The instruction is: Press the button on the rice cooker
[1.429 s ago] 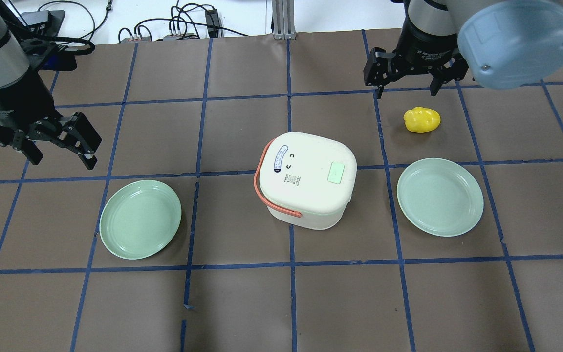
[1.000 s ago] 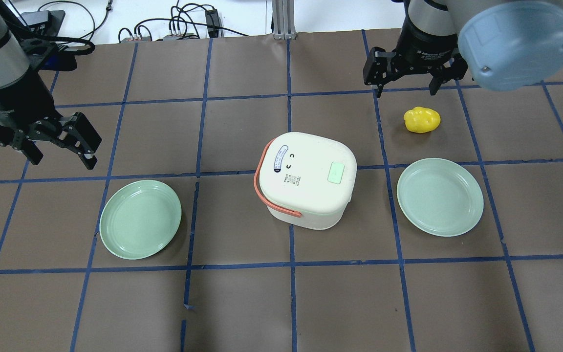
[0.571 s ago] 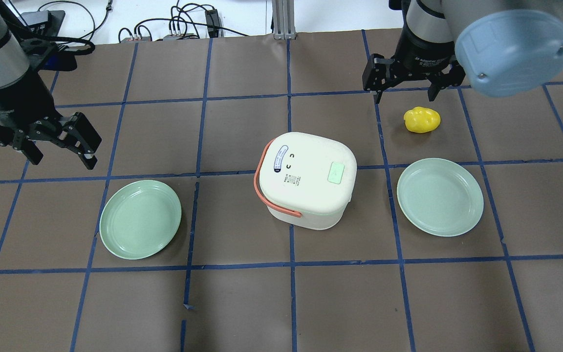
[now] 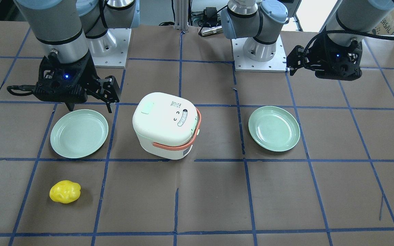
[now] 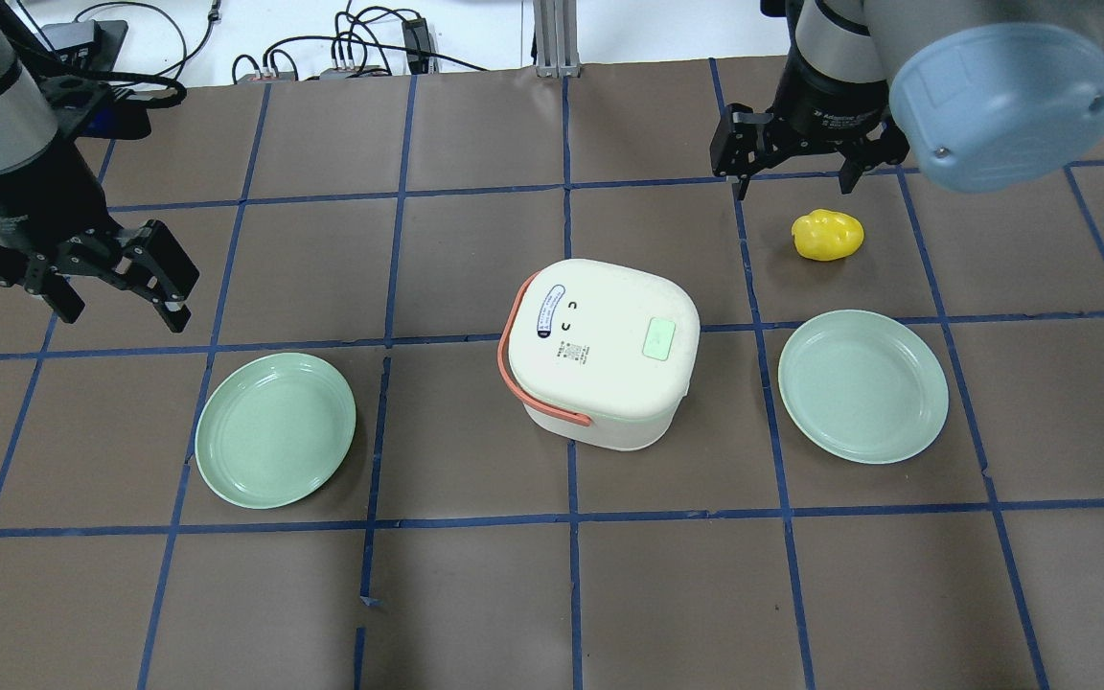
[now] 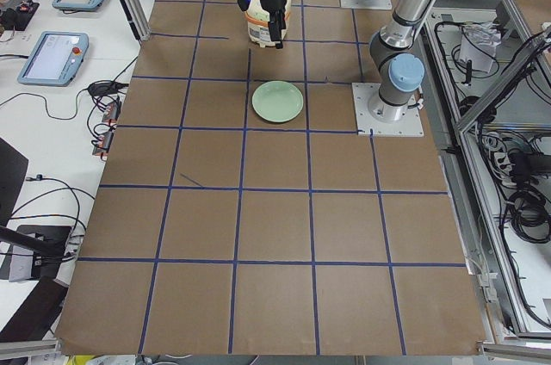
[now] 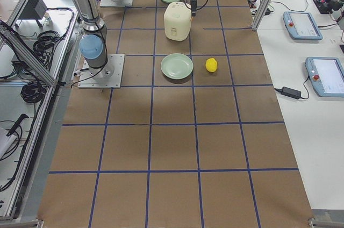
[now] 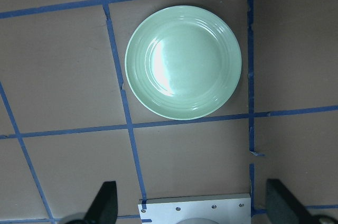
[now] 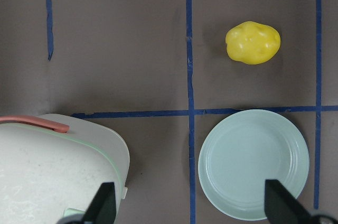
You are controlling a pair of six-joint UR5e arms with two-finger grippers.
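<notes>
The rice cooker [image 5: 600,350], a small white rounded-square body of smooth plastic, is seen standing upright near the middle of the paper-covered, tape-gridded tabletop [image 5: 475,594], between two round mint-green plates [image 5: 275,430]. Its coral-orange handle band [image 5: 512,379] is wrapped round the side toward the robot's left, and an oval printed label [image 5: 548,310] is carried on that same side of the lid [image 5: 609,297]. The button [image 5: 658,338], a pale mint-green rounded rectangle that looks flush with the lid, is set near the lid's opposite edge, the one toward the robot's right, with its long axis running along that edge. The right gripper [image 5: 793,182] is held raised on that same side, and in its wrist view a corner of the cooker is caught at the lower left, so the button is judged to lie leftward of and below its fingers [image 9: 103,203]. The left gripper [image 5: 121,316] is held well apart, beyond the left plate, so the right arm is judged better placed for the press. Both pairs of fingers are spread wide with nothing between them. A lumpy, glossy yellow toy fruit [image 5: 828,235] lies beyond the right plate.
</notes>
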